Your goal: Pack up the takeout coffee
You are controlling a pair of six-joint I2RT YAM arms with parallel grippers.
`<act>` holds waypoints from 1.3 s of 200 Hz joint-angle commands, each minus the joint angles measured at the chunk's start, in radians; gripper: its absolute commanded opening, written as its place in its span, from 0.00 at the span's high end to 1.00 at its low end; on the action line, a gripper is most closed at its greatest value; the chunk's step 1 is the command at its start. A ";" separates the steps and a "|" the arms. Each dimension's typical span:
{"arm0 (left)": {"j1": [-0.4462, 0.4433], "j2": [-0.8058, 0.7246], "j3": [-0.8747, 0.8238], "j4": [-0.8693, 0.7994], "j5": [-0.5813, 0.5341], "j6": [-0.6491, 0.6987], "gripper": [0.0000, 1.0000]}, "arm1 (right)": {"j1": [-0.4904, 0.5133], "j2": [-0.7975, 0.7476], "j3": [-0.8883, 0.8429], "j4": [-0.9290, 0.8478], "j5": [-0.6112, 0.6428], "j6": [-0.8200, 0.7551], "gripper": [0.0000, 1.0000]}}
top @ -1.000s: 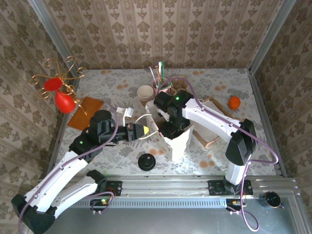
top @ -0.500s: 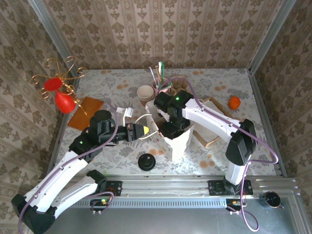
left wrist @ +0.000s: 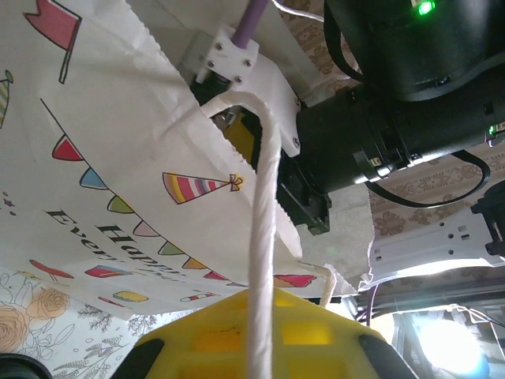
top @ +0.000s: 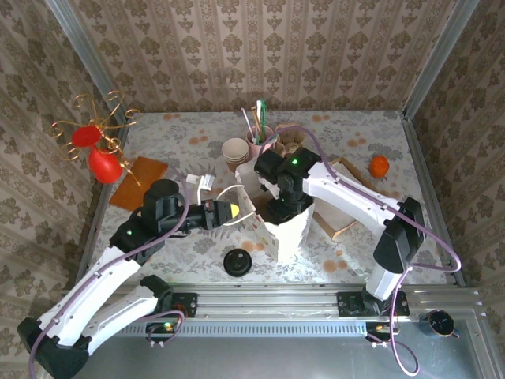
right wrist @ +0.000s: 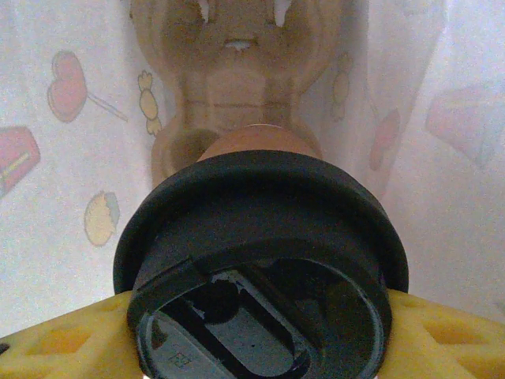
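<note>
The takeout coffee (right wrist: 256, 142), a beige cup with a black lid (right wrist: 260, 260), hangs inside the white paper bag (right wrist: 63, 158), with my right gripper (right wrist: 260, 316) shut on its lid between the yellow fingers (right wrist: 71, 335). From above, the right gripper (top: 286, 207) reaches down into the mouth of the upright bag (top: 288, 233). My left gripper (top: 229, 212) is shut on the bag's white rope handle (left wrist: 264, 237) and holds it out to the left. The printed bag wall (left wrist: 118, 158) and the right arm (left wrist: 371, 134) show beyond my left gripper (left wrist: 260, 347).
A loose black lid (top: 237, 260) lies near the front edge, left of the bag. Lidless beige cups (top: 234, 150) and a pink cup of straws (top: 260, 136) stand behind the bag. A red vase (top: 102, 164), an orange mat (top: 139, 183) and an orange ball (top: 379, 166) sit at the sides.
The right arm has shifted slightly to the right over the bag. The left arm and the handle it holds have not moved.
</note>
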 commanded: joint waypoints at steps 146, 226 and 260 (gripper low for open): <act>-0.007 -0.016 0.001 0.014 -0.016 -0.031 1.00 | 0.001 -0.012 -0.055 -0.044 -0.034 0.006 0.34; -0.007 -0.004 0.003 0.015 -0.012 -0.026 1.00 | 0.001 -0.007 -0.062 -0.039 -0.034 0.006 0.34; -0.007 -0.004 0.003 0.014 -0.012 -0.026 1.00 | 0.002 -0.004 -0.061 -0.036 -0.036 0.003 0.34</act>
